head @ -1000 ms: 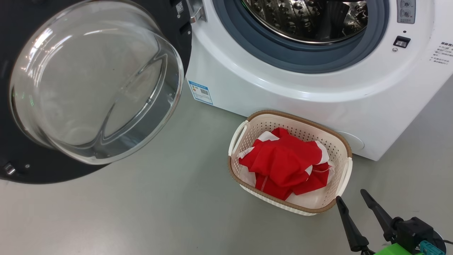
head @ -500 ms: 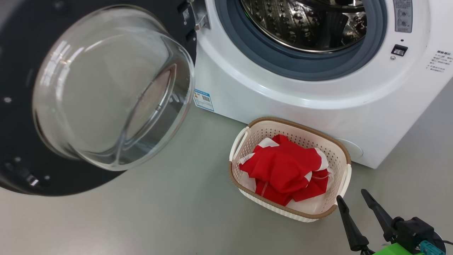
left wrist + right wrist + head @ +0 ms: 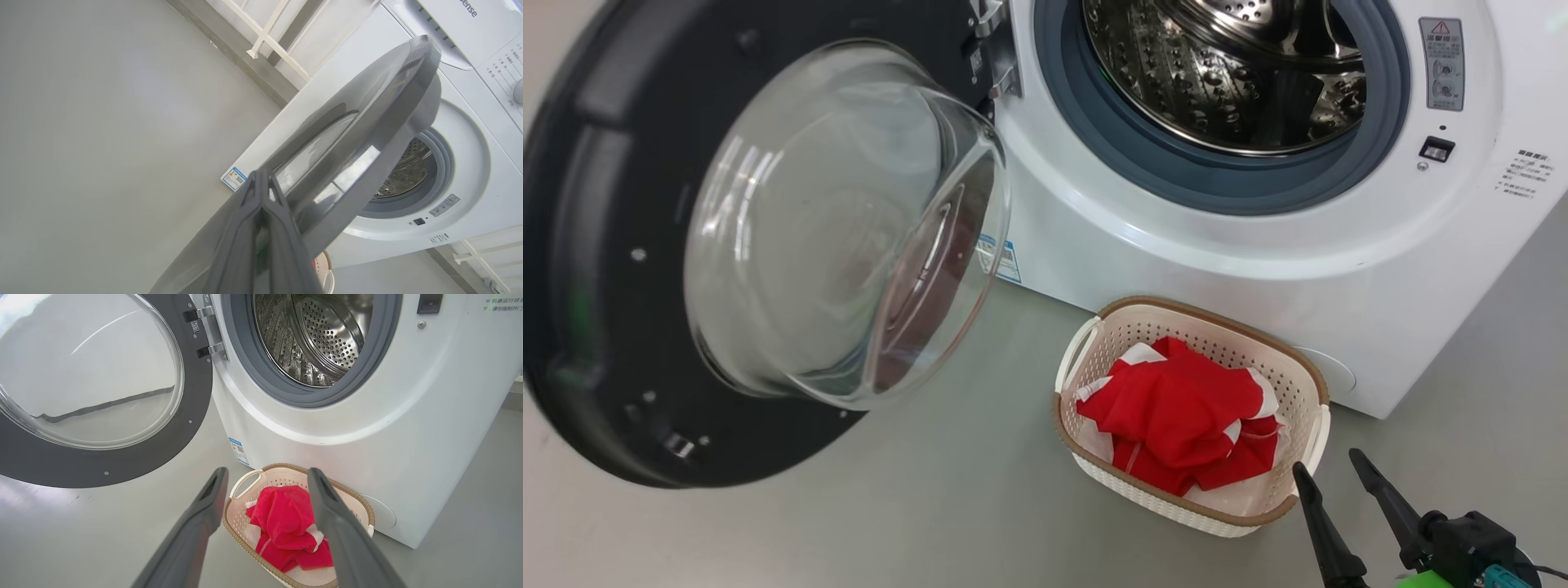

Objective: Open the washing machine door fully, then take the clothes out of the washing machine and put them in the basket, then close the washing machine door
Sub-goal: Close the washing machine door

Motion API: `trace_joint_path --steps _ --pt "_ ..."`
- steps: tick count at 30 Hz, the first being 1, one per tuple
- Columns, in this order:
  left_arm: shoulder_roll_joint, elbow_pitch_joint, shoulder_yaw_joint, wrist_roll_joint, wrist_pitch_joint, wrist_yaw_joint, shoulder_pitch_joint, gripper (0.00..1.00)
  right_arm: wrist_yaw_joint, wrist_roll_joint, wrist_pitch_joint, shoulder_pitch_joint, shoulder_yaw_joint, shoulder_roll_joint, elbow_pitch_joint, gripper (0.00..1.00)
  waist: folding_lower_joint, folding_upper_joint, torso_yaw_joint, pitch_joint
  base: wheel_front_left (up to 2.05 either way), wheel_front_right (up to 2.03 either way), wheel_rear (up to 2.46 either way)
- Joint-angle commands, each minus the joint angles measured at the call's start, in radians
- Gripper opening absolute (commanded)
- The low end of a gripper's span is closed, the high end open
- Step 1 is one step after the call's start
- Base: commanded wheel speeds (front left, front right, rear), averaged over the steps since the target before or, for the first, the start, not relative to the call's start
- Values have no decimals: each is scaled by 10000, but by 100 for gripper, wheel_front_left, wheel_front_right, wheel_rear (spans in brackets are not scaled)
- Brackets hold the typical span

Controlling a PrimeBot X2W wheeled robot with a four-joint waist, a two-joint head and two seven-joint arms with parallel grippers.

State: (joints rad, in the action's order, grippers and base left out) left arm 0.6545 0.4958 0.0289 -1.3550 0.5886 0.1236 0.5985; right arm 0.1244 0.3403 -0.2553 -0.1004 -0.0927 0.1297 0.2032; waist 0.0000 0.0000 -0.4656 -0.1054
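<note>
The washing machine door stands partly open, its glass bowl facing the white washing machine. The steel drum shows no fabric. In the left wrist view my left gripper is shut with nothing in it, its tips at the door's outer face. The red clothes lie in the cream basket in front of the machine. My right gripper is open and holds nothing, just right of the basket. In the right wrist view the right gripper frames the clothes and basket.
Grey floor spreads to the left and in front of the machine. A white railing runs along the wall behind the machine. A small blue label sits on the machine's lower front corner, behind the door's glass.
The head camera has shifted, so the picture slid down and right. The door has swung round towards the machine's opening. The right gripper and the basket have stayed put.
</note>
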Motion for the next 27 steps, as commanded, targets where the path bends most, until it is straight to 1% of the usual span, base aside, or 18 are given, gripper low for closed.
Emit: trace_joint_path --steps 1,8,19,27 --pt "460 -654 14 -227 195 71 -113 0 63 -95 -65 68 -206 91 -223 100 0 0 -9 55 0 0 0" --pt "555 -1658 -553 -488 253 71 -426 0 63 -110 -65 -5 -227 55 -229 100 0 0 -9 170 0 0 0" --pt "516 -3589 -1666 -998 433 71 -539 0 63 -97 -65 -19 -301 19 -238 100 0 0 113 220 0 0 0" --pt "-8 -4930 -2580 -1039 80 71 -344 0 63 -106 -65 13 -319 9 -262 100 0 0 282 175 0 0 0"
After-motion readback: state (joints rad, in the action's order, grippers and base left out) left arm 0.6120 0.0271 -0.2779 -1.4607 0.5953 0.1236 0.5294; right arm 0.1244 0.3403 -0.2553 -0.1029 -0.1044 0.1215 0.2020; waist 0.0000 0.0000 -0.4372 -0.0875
